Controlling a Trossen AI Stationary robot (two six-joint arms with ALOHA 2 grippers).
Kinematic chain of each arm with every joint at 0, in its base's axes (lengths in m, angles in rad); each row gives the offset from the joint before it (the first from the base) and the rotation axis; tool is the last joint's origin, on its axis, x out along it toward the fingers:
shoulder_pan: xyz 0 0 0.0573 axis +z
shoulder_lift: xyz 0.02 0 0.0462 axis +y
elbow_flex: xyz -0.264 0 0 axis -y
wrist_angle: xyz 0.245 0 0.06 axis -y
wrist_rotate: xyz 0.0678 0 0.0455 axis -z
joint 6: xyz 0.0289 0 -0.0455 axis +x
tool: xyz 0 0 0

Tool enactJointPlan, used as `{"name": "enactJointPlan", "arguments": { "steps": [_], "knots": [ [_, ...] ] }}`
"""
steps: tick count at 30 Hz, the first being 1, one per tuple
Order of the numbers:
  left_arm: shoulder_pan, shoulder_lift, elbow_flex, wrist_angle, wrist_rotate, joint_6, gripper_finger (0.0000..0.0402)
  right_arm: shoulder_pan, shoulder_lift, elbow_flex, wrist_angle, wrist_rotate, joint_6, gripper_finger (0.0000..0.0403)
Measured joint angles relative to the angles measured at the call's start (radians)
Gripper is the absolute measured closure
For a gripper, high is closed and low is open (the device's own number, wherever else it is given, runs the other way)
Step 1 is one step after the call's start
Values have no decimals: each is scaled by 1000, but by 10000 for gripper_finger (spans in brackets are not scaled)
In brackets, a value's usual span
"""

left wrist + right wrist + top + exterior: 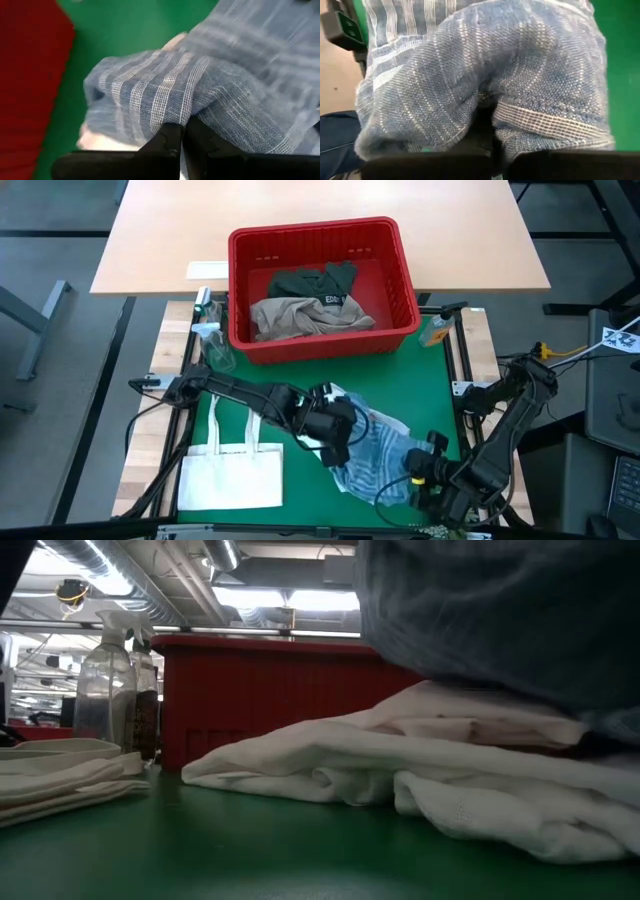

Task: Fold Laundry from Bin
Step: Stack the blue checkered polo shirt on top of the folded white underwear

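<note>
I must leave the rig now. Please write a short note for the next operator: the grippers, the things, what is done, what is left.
Left gripper: shut on the blue-and-white striped garment, over the green mat.
Right gripper: shut on the same garment, near the front edge.
Red bin: holds a tan piece and a dark green piece.
White cloth lies on the mat.
Done: striped garment taken out.
Left: fold it, then the rest.

One small white label on the dark green garment (318,282) in the red bin (405,285) shows lettering, too small to read.
</note>
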Motion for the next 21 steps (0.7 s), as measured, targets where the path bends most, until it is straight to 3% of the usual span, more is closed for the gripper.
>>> {"name": "enactJointPlan", "arguments": {
  "steps": [11, 21],
  "knots": [
    [6, -5, -61, -333, -27, -131, 402, -16, 7, -142, 103, 7, 31, 401],
    [5, -5, -322, -335, -76, -164, 402, -28, 8, -308, 316, 7, 49, 392]
  ]
}}
